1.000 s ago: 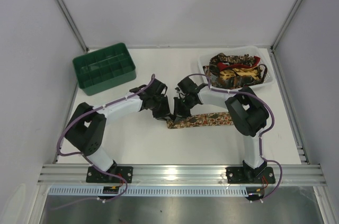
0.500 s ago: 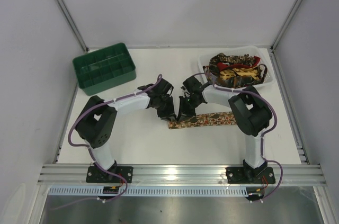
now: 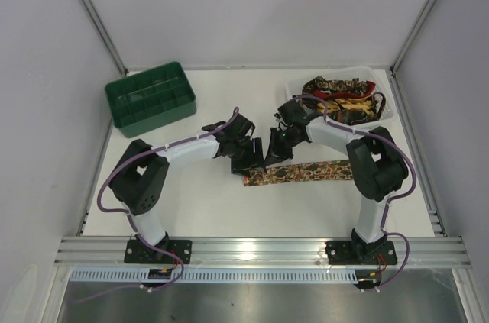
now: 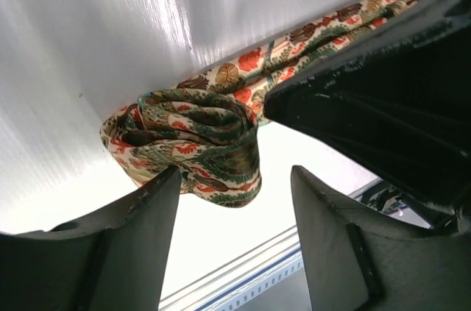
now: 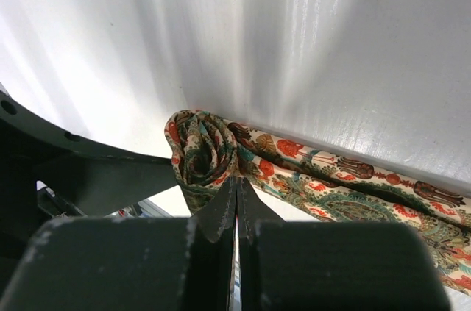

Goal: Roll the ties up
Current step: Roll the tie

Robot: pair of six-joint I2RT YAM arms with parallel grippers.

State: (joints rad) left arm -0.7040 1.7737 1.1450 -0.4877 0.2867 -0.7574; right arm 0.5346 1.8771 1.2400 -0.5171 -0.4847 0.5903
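One paisley tie lies as a flat strip on the white table, its left end wound into a small roll. My left gripper stands open right at that roll; in the left wrist view the roll sits just past its fingertips, by the left one. My right gripper is shut, its tips pressed into the seam where the roll meets the flat strip. In the top view the right gripper stands close beside the left one. More ties lie heaped in the tray.
A green compartmented crate stands at the back left. The white plastic tray stands at the back right, behind the right arm. The left finger shows dark beside the roll in the right wrist view.
My left gripper has opened and let go of the roll. Both grippers have shifted a little to the right.
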